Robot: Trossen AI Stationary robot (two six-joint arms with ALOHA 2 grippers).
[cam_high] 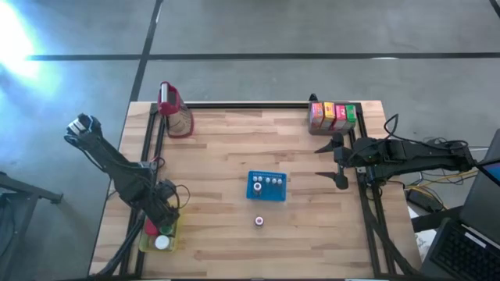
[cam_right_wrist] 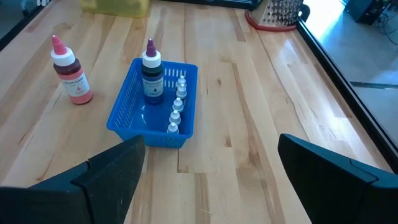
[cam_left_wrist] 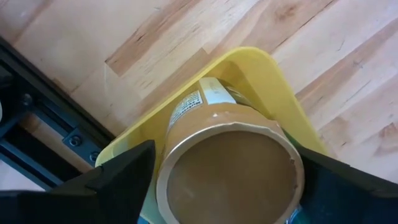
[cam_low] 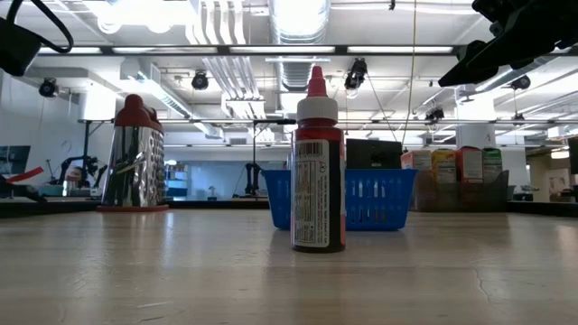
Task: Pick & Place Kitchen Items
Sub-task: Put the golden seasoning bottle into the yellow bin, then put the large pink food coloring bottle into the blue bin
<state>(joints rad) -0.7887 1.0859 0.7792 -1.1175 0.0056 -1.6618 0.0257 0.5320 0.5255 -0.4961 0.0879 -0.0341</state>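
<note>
- The floor (cam_high: 258, 31) around the table is smooth and grey, with dark lines going across it.
- A bright patch of light (cam_high: 16, 39) shines on the floor in one corner.
- The table (cam_high: 234, 242) is made of light wood strips.
- Up high there are silver pipes (cam_low: 298, 23) and long bright lamps (cam_low: 144, 11).
- Far back are desks and dark machines.

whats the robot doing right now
The left gripper is down over a yellow tray at the table's front left corner, its fingers either side of a round tin standing in it. The right gripper hangs open over the table's right side, facing a blue basket of small bottles.
</note>
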